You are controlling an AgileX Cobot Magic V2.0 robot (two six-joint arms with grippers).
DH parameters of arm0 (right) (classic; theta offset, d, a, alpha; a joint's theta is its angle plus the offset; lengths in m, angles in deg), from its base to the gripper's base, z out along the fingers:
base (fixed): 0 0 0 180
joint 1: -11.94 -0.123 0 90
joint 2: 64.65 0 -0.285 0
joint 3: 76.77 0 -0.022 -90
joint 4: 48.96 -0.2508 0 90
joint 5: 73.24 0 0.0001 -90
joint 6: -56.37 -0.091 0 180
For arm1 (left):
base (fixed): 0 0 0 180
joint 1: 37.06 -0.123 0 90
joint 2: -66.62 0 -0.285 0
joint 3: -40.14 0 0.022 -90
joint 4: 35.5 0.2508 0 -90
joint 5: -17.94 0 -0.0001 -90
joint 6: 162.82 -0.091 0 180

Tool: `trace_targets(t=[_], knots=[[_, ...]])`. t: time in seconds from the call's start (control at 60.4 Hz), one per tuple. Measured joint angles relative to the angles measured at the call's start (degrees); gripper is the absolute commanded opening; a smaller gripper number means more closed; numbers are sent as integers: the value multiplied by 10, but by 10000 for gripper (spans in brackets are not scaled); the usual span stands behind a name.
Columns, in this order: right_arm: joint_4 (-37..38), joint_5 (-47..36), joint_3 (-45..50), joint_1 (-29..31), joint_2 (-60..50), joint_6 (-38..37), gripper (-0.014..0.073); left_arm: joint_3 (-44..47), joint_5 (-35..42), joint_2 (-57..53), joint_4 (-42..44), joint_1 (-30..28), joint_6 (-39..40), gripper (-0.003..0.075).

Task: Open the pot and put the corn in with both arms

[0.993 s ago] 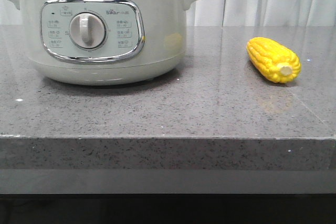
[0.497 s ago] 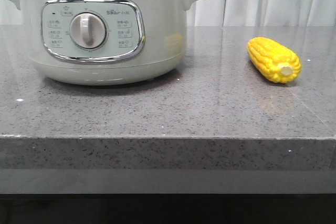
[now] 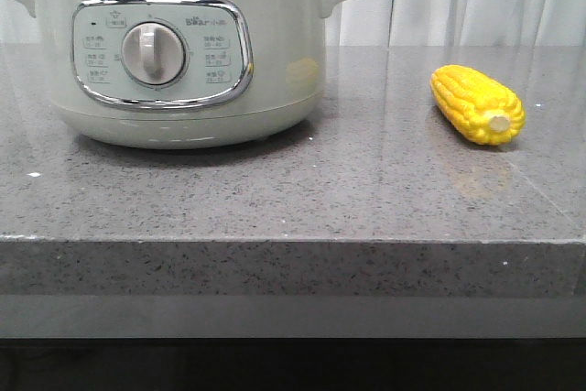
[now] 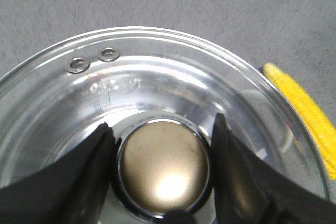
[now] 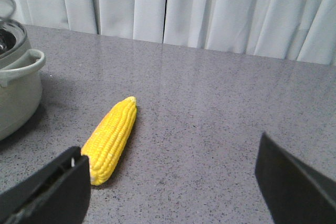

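Note:
The pale grey-green pot [image 3: 174, 70] stands at the left of the counter with its top rim bare. My left gripper [image 4: 163, 125] is shut on the bronze knob [image 4: 164, 166] of the glass lid [image 4: 157, 72], held up with grey counter showing through the glass. The yellow corn [image 3: 478, 104] lies on the counter to the right of the pot, stub end toward the front. My right gripper [image 5: 169, 153] is open and empty above the counter, with the corn [image 5: 111, 137] just beyond one fingertip. Neither gripper shows in the front view.
White curtains [image 5: 210, 9] hang behind the grey speckled counter [image 3: 366, 190]. The pot's side handle [image 5: 23, 64] shows in the right wrist view. The counter's front edge [image 3: 293, 240] runs across the front view.
The steel-rimmed lid that sat on the pot has risen out of the front view, leaving the pot's rim bare. The corn has not moved.

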Motion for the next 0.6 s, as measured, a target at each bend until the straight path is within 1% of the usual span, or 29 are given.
trace_targets(t=[0.166,0.248,0.348,0.596], knots=[[0,0,0,0,0,0,650,1,-20,-51,0,0,-8,169],[0,0,0,0,0,0,650,21,-25,-82,0,0,-15,168],[0,0,0,0,0,0,650,73,-19,-132,-2,0,-20,168],[0,0,0,0,0,0,650,261,-14,-304,-3,0,-23,168]])
